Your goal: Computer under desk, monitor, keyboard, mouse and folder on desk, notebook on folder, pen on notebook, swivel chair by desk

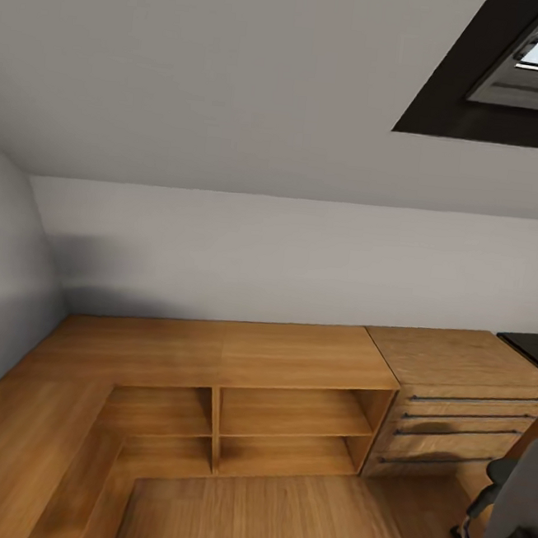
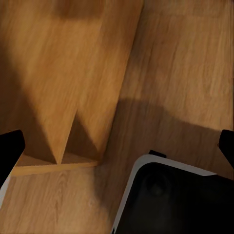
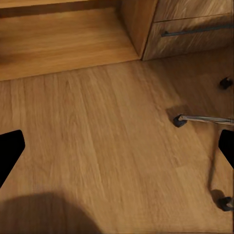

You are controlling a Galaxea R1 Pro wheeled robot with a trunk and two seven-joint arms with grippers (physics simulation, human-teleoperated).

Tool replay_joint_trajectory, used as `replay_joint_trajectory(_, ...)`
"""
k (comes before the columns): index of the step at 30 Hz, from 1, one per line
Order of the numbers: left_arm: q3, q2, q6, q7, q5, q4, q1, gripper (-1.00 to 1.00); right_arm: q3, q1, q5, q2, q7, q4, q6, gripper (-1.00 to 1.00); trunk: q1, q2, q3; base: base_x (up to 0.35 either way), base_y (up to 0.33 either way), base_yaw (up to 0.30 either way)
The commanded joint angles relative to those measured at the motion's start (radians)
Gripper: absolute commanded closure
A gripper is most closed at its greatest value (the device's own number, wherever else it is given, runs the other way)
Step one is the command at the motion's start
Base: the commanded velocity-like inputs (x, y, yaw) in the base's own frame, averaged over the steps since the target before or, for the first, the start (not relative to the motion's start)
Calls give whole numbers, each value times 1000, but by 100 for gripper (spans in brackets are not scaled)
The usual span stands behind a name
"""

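Observation:
The swivel chair [image 1: 520, 507] pokes in at the lower right of the head view, showing a grey padded edge and a black armrest. Its chrome spoke and black casters [image 3: 202, 118] stand on the wood floor in the right wrist view. A corner of the desk [image 1: 534, 347] with its matte black top appears at the right edge, beyond the drawer cabinet. My left gripper [image 2: 117, 148] is open over the floor beside a low wooden shelf, holding nothing. My right gripper [image 3: 117, 148] is open over bare floor, a short way from the chair's base.
A low light-wood shelf unit [image 1: 291, 412] runs along the sloped grey wall and wraps around at the left. A wood drawer cabinet [image 1: 462, 405] with long metal handles stands between it and the desk. A skylight [image 1: 531, 65] sits at upper right. My white-and-black base [image 2: 170, 200] is below the left gripper.

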Motion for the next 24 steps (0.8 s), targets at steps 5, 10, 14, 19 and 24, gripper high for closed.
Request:
replay_joint_trajectory(5,-8,0,-3,10,1,-2,-1,-100,8,-1,-6,0,-5,1,-2,-100,1,-2,-2,0,0,-269)
replay_joint_trajectory(10,-8,0,-3,9,1,-2,-1,-100,8,-1,-6,-1,-5,2,-2,-100,1,-2,-2,0,0,-269)
replay_joint_trajectory(14,-8,0,-3,10,1,-2,-1,-100,7,-1,-7,-2,-5,1,-2,-100,1,-2,-2,0,0,-269)
replay_joint_trajectory(19,-8,0,-3,10,1,-2,-1,-100,6,-1,-7,-2,-5,0,-2,-100,1,-2,-2,0,0,-269)
replay_joint_trajectory(24,-8,0,-3,9,1,-2,-1,-100,6,-1,-7,-2,-5,1,-2,-100,1,-2,-2,0,0,-269)
